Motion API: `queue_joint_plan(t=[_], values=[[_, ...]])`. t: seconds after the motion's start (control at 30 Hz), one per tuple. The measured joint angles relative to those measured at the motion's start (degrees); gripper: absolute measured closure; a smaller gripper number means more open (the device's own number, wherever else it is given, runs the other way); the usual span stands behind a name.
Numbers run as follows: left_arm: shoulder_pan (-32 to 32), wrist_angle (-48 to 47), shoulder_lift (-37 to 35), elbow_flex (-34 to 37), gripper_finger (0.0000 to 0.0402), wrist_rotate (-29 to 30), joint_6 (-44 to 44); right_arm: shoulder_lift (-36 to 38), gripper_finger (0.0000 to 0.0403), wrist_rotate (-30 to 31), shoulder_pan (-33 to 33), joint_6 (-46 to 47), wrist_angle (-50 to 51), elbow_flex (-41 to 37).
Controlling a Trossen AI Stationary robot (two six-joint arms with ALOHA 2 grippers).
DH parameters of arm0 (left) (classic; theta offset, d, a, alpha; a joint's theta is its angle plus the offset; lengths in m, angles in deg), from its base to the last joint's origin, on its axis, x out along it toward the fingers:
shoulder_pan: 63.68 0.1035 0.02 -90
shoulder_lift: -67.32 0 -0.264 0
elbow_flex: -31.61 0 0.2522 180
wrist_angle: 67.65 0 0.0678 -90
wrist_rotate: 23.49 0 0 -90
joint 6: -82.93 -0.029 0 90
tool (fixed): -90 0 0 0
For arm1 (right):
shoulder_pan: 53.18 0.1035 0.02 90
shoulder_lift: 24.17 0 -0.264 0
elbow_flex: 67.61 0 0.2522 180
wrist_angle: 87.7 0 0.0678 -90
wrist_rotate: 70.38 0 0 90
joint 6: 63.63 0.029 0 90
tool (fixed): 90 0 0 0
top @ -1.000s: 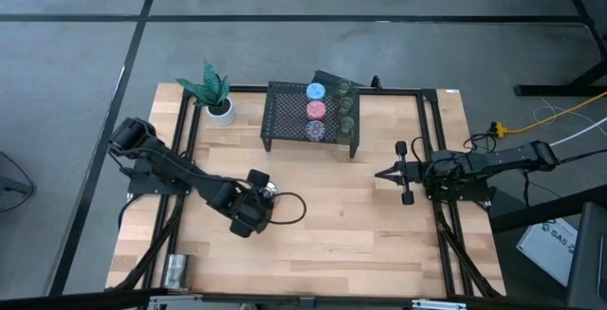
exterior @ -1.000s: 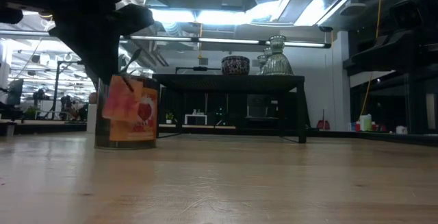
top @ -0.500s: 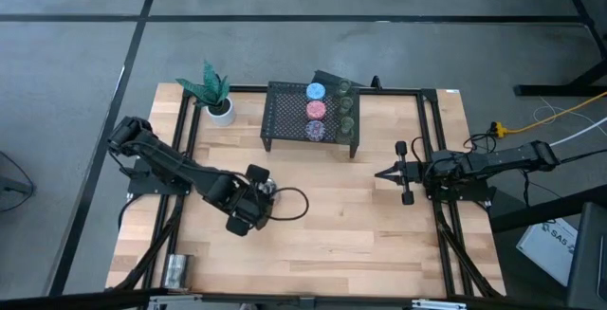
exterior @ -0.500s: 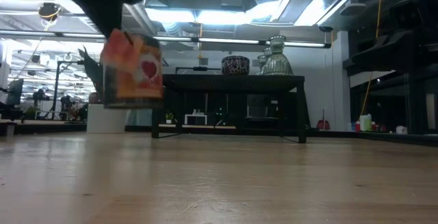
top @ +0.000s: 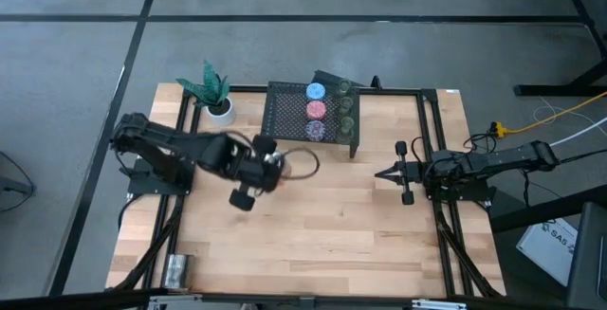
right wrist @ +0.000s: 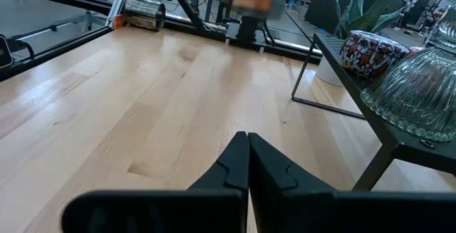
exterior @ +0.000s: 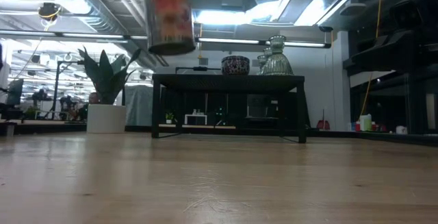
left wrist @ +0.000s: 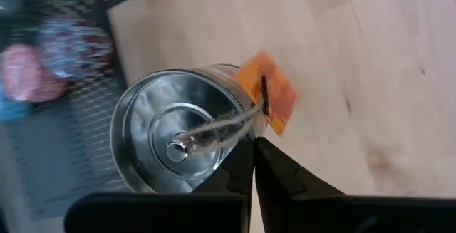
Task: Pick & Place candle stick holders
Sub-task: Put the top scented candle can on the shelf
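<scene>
While six holders already sit on the black rack (top: 285,111), the left tool (top: 258,172) carries a silvery holder (exterior: 168,18) in the air just beside the rack, pinching its rim. Another lies far from the rack. The right tool (top: 389,172) waits clenched.

The left gripper (top: 273,163), closed on the rim of a small round silvery candle stick holder with an orange label (exterior: 170,20), has lifted it off the wooden surface (top: 322,225) and carried it up toward the far black mesh rack (top: 289,111).
</scene>
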Motion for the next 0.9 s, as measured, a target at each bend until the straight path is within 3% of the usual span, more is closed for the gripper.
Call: queue_joint_plan(t=[0.37,0.9], values=[[11.69,-4.72,-0.11,-11.02,0.0400,-3.59,-10.06,0.02,0.0400,0.01,0.00,0.02,0.02,-0.02],[34.37,-3.61,0.97,-13.26,0.0400,-10.14,-29.29,0.02,0.0400,0.02,0.00,0.02,0.00,-0.02]])
